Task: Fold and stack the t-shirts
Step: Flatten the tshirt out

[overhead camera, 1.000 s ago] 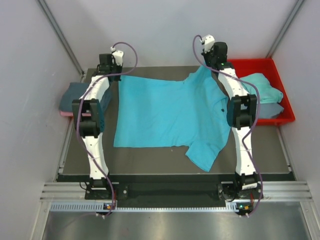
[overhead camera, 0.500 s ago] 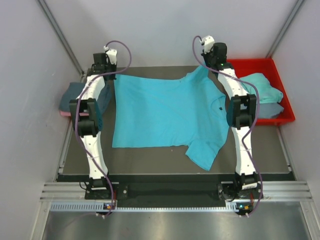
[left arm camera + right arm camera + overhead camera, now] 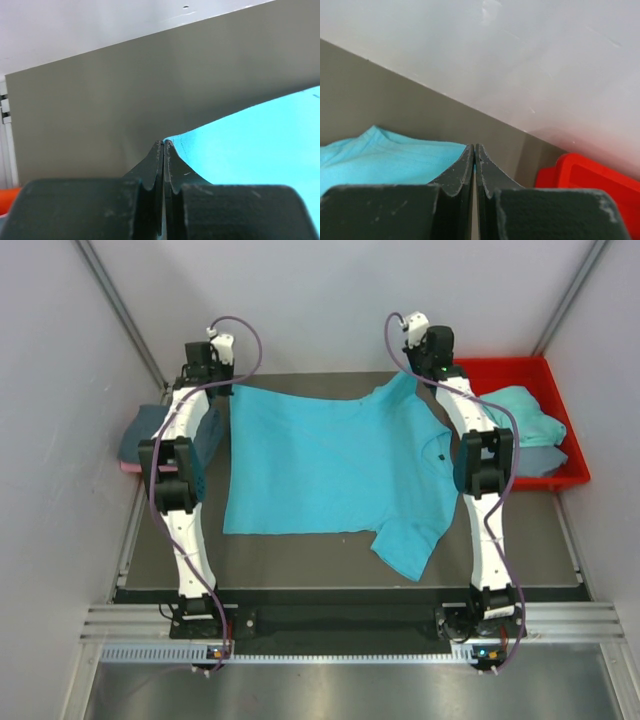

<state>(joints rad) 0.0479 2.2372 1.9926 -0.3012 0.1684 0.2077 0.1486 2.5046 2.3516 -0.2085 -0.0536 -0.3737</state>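
Observation:
A turquoise t-shirt (image 3: 320, 460) lies spread across the table, one sleeve hanging toward the near edge. My left gripper (image 3: 218, 385) is shut on its far left corner. In the left wrist view the cloth (image 3: 260, 145) runs out rightward from the closed tips (image 3: 163, 142). My right gripper (image 3: 418, 373) is shut on the far right part of the shirt, by the upper sleeve. In the right wrist view the fabric (image 3: 385, 155) lies left of the closed tips (image 3: 474, 146). The shirt's far edge is stretched between both grippers.
A folded slate blue-grey shirt (image 3: 150, 430) sits on a pink one (image 3: 132, 468) at the table's left edge. The red bin (image 3: 500, 365) at the right holds a teal shirt (image 3: 525, 410) over a slate one (image 3: 540, 458). Walls enclose the table closely.
My left gripper has moved left and a little farther back, drawing the shirt's far left corner and left edge with it. The right gripper has stayed in place.

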